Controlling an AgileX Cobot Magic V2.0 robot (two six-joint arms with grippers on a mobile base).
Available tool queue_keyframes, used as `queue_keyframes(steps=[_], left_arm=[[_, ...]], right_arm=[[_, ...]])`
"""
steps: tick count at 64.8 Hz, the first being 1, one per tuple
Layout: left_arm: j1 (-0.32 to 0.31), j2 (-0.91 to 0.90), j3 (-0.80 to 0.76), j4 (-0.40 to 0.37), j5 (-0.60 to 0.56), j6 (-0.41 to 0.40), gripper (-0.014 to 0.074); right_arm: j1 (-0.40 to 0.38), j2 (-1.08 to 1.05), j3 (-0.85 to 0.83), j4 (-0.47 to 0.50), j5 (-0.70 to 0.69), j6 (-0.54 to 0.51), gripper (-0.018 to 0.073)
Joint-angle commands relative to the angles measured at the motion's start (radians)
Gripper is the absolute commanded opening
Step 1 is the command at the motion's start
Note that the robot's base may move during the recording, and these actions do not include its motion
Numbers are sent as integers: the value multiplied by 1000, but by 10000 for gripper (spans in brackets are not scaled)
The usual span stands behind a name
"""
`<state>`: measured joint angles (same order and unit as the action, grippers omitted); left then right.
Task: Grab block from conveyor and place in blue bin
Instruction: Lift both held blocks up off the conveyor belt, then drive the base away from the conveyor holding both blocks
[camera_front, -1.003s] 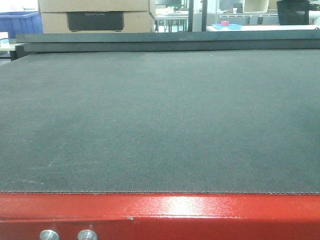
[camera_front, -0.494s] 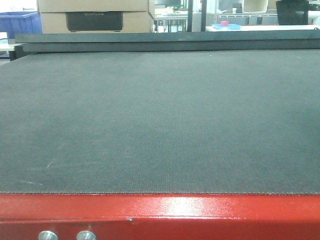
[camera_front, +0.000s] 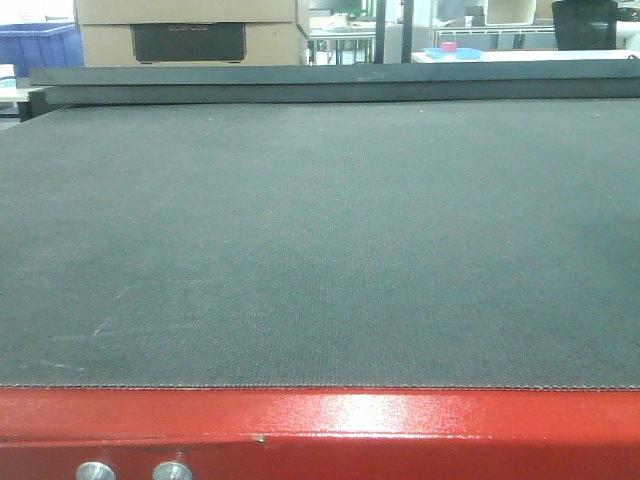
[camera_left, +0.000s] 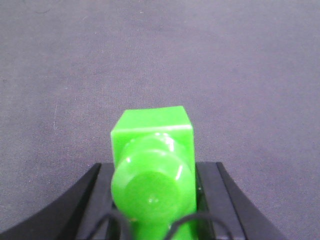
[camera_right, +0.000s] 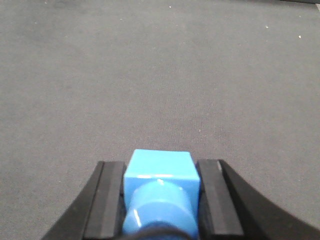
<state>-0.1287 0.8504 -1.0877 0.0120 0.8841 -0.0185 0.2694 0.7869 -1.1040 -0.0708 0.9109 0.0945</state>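
Blue block (camera_right: 160, 172): we see it held in the right claw (camera_right: 161, 172), stud towards the camera, with the grey conveyor (camera_right: 160, 75) behind it.
Right claw: black fingers (camera_right: 111, 200) pressed against both sides of the block.
Left claw (camera_left: 152, 172): clamped on a green block (camera_left: 152, 132) with a stud.
Conveyor frame (camera_front: 420, 420): glossy red, with silver buttons (camera_front: 95, 470) at the near edge.
Blue bin (camera_front: 38, 45): beyond the belt's far end, on our left, beside a cardboard box (camera_front: 190, 30).

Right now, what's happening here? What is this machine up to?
A two-armed robot is working over a conveyor, whose belt looks bare in the front view. Its right gripper is shut on a blue block, and its left gripper on a green block, both above the belt. A blue bin stands in the background, far left.
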Motion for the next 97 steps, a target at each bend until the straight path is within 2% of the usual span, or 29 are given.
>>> queue_keyframes(steps=[1,97], left_arm=[[-6,-7,-8,1,-19,-8,-111],[-6,-7,-8,1,-19,-8,-111]], right_arm=[[2,-3,-6,-5,-23,-8,-153],[2,-3,-6,-5,-26,-8,-153]])
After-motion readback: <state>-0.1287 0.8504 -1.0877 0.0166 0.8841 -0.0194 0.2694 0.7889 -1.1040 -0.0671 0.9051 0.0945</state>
